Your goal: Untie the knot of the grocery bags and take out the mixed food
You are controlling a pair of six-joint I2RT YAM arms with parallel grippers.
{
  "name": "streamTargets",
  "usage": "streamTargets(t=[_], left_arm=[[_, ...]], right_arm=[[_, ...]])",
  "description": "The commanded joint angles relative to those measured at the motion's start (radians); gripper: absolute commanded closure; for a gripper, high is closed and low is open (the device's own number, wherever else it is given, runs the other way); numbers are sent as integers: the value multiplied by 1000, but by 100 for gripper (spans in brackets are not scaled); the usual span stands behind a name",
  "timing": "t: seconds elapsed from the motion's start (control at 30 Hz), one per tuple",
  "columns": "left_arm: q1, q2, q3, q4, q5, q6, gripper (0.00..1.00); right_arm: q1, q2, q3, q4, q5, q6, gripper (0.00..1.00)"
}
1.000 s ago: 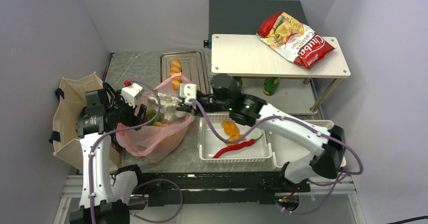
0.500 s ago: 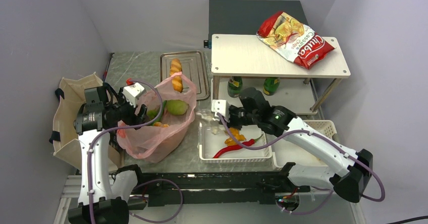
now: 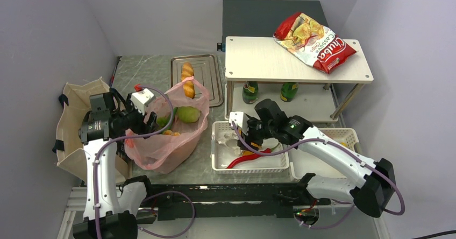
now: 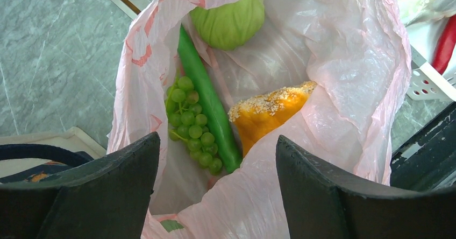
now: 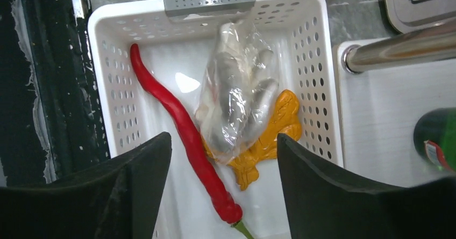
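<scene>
- Two arms over the table, one at each container
- Left gripper [image 4: 215, 139]: fingers spread wide, nothing clamped, poised over the open mouth of the pink bag [image 4: 344, 61]; bag film just below and between the two fingers
- Pink bag: handles untied, mouth gaping, standing on the table between the beige tote [image 3: 75, 115] and the white basket [image 3: 215, 153], just beside the tote
- Inside the pink bag, from the left wrist view: green cabbage [image 4: 228, 21] at the far end; long green vegetable [image 4: 207, 96] lengthwise down the middle; green grapes [image 4: 191, 120] against its left side; crumb-topped orange bun [image 4: 266, 115] on its right, lower part under film
- Right gripper [image 5: 223, 136]: released, fingers well apart, above the white basket, grasping nothing
- In the basket: clear packet of pale whitish pieces [image 5: 236, 99] lying loose, overlapping an orange piece [image 5: 269, 142]; long red chilli [image 5: 183, 126] touching the orange piece, on the packet's other side
- Behind the pink bag: baguette [image 3: 187, 83] on the metal tray [image 3: 207, 72]
- Red chips bag [image 3: 314, 42] on the white shelf [image 3: 269, 61]; green bottles [image 3: 250, 92] beneath it
</scene>
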Motion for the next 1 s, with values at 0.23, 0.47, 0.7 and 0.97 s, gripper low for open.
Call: streamTargets(t=[0.23,0.47,0.7,0.97], left_arm=[[-2,-127,-9,-66,214,189,29],[-164,-152,-51,-33,167,381,43],[-217,-137,-115,13,89,485,50],[-270,-73,-187,111,7,619,38]], right_arm=[[27,154,270,178,-72,152,29],[85,300,427,338,70,220,27],[134,493,569,405,175,168,16],[136,691,650,410,177,109,15]])
